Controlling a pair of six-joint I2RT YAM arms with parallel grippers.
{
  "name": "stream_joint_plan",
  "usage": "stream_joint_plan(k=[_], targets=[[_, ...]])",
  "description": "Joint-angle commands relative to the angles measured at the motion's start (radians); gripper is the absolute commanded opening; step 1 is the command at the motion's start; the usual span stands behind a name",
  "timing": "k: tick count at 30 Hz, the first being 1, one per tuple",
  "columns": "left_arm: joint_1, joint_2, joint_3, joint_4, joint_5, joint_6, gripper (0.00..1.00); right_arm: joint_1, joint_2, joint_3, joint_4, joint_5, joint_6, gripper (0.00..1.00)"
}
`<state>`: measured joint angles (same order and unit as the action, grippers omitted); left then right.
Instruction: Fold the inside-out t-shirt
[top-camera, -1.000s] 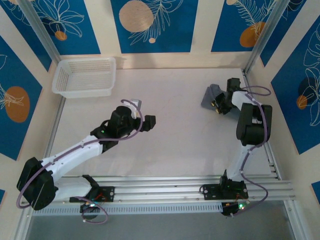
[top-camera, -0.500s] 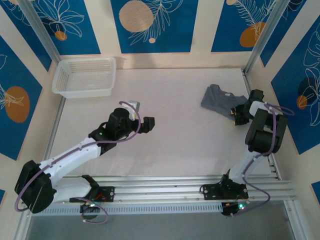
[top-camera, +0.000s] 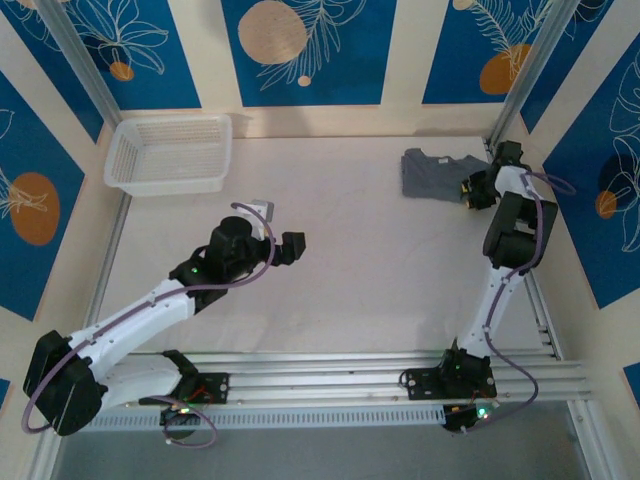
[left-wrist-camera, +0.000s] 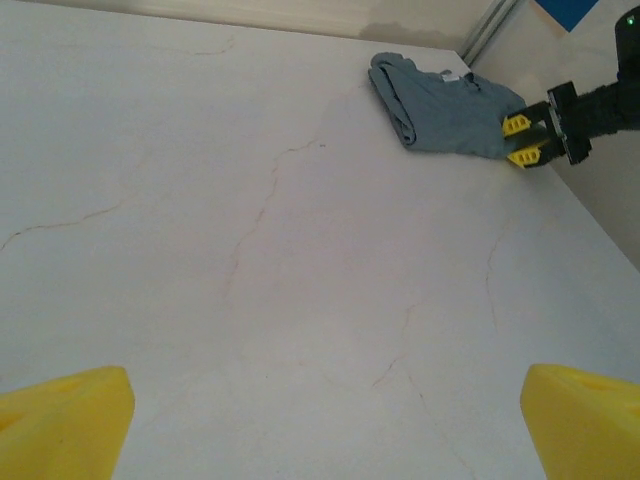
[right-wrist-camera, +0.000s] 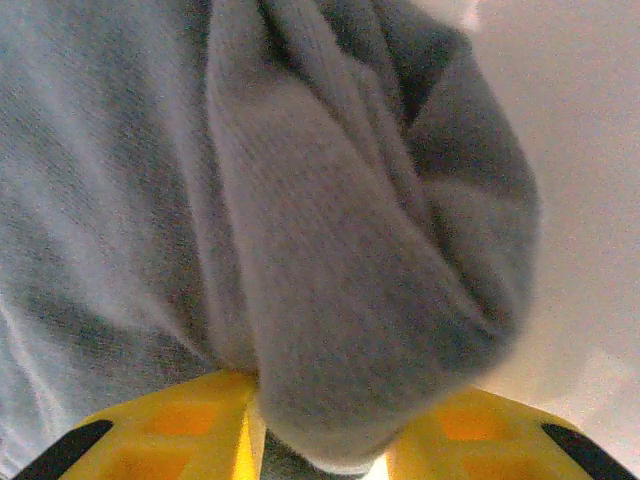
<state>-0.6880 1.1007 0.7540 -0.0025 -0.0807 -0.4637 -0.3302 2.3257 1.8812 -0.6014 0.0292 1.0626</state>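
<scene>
The inside-out t-shirt (top-camera: 430, 173) is a dark grey bundle lying on the table at the back right, a small white tag showing near its far edge (left-wrist-camera: 445, 100). My right gripper (top-camera: 468, 190) is at the bundle's right edge, and in the left wrist view its yellow fingers (left-wrist-camera: 522, 140) sit against the cloth. In the right wrist view a thick fold of the shirt (right-wrist-camera: 350, 250) fills the space between the two yellow fingers of that gripper (right-wrist-camera: 325, 420), which is shut on it. My left gripper (top-camera: 280, 230) hangs open over bare table mid-left, its fingertips wide apart (left-wrist-camera: 325, 430).
A white mesh basket (top-camera: 168, 152) stands at the back left corner. An aluminium post (top-camera: 512, 100) and the right wall stand close behind the right arm. Metal rails (top-camera: 330, 375) run along the near edge by the arm bases.
The right gripper slid the shirt over the table toward the back right corner. The left arm drew back slightly to the left, its gripper still wide.
</scene>
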Motion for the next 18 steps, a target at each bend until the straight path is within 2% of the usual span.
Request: stream_joint_plan(k=[1, 5, 8, 10, 14, 18], targets=[[0.014, -0.021, -0.003, -0.03, -0.03, 0.003, 0.99, 0.025, 0.114, 0.19, -0.082, 0.004, 0.017, 0.36], [0.015, -0.055, -0.021, -0.054, -0.058, -0.001, 0.99, 0.031, 0.2, 0.37, -0.104, -0.007, 0.005, 0.38], [0.016, -0.08, -0.031, -0.07, -0.076, 0.001, 0.99, 0.034, 0.184, 0.405, -0.135, -0.018, -0.029, 0.41], [0.017, -0.087, -0.04, -0.068, -0.088, 0.0, 0.99, 0.043, 0.101, 0.298, -0.092, -0.015, -0.044, 0.45], [0.018, -0.069, -0.042, -0.039, -0.094, 0.012, 0.99, 0.058, -0.156, -0.09, 0.152, -0.059, -0.048, 0.51], [0.022, -0.077, -0.026, -0.063, -0.228, 0.064, 0.99, 0.073, -0.411, -0.371, 0.272, -0.064, -0.099, 0.53]])
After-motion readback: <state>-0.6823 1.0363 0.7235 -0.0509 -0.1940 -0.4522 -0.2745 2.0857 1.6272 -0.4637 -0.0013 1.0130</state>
